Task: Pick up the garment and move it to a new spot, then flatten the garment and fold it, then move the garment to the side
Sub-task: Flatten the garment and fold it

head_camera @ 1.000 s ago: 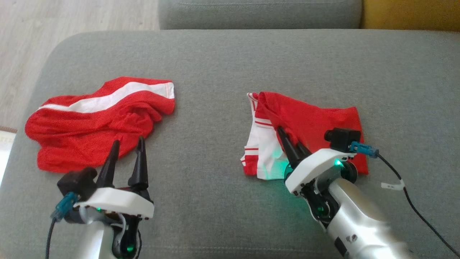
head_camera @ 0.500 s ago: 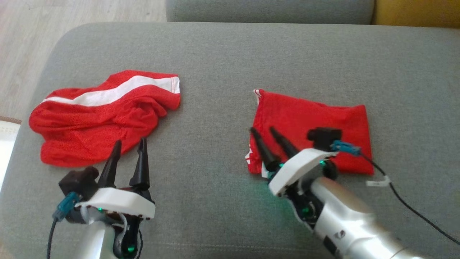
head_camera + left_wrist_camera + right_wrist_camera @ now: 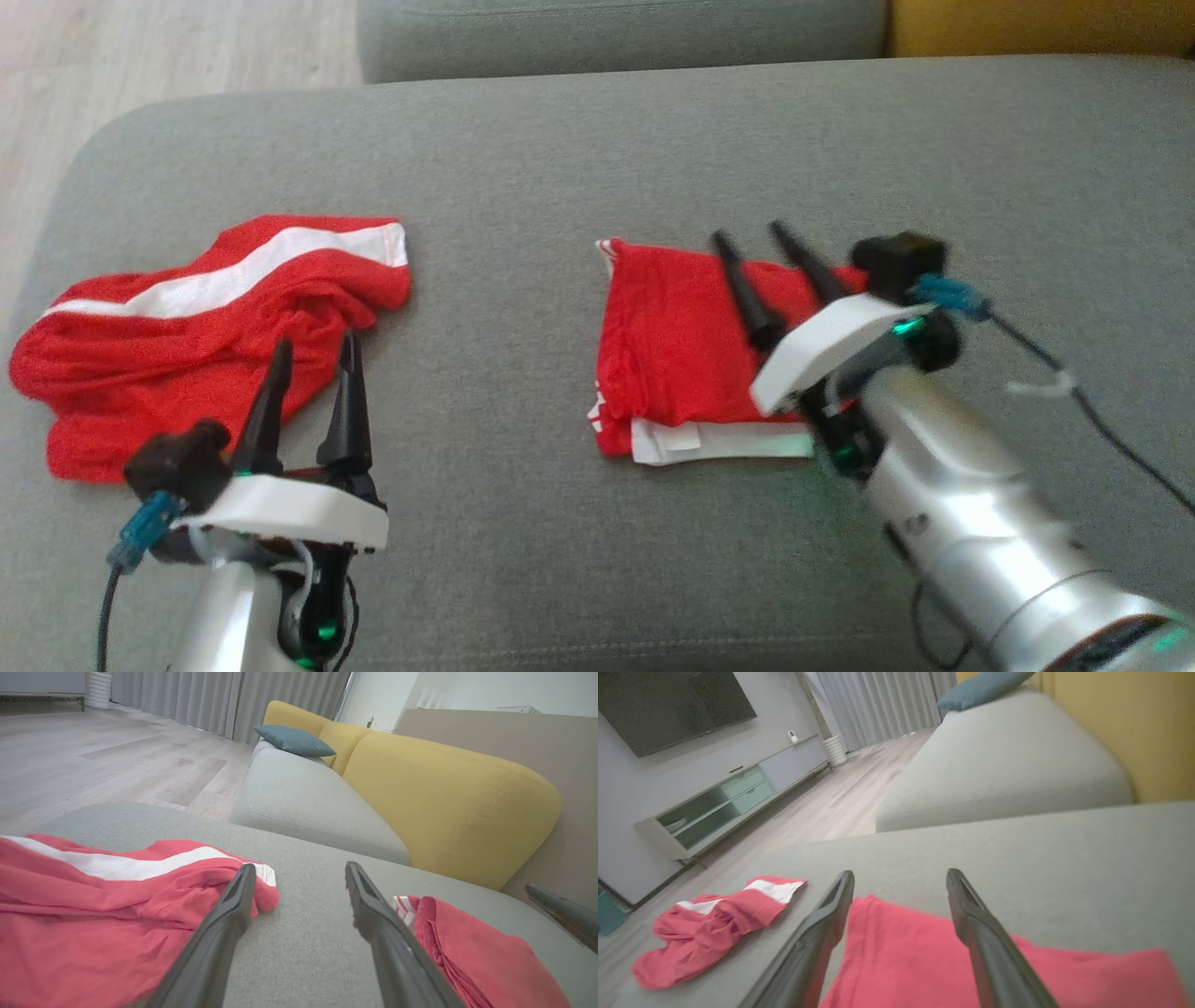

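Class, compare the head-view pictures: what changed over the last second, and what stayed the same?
The right gripper let go of the red layer it had drawn over the white part of the folded garment, then moved toward its far edge, jaws open. The camera also shifted. The left gripper, open, and the crumpled garment stayed put.

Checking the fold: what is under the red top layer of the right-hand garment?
Along the near edge of the folded garment, a white layer peeks out, lying on the grey cushion. How far it runs beneath is covered.
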